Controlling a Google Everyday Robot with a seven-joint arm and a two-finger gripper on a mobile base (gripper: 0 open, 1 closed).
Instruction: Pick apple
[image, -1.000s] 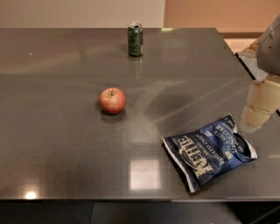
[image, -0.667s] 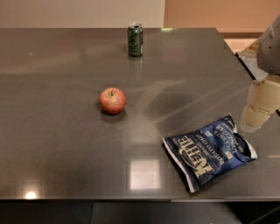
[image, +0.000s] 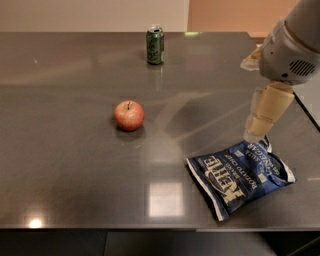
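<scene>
You are at the very start of the pick: the approach has not closed on the fruit, and nothing is in the claw's grasp. The gripper (image: 256, 131) hangs at the right side of the table (image: 60, 165), pointing down, with its tip just over the far edge of the blue chip bag (image: 240, 177), which lies immediately below the claw and spreads toward the camera (whether the tip touches the bag I cannot tell). The claw is spread fully open. The apple (image: 129, 115) sits well apart from the claw, off to its left as the camera sees it and at about the same depth, perhaps slightly farther back, standing alone on bare tabletop with its stem up. The green can (image: 155, 45) stands far beyond the claw and to its left, near the back edge, well clear of the straight path to the fruit. Your next move, as I judge it, calls for lifting clear of the bag, carrying the claw leftward across the open surface until it is above the apple, making sure it is spread wider than the fruit, and only then coming down around it.
</scene>
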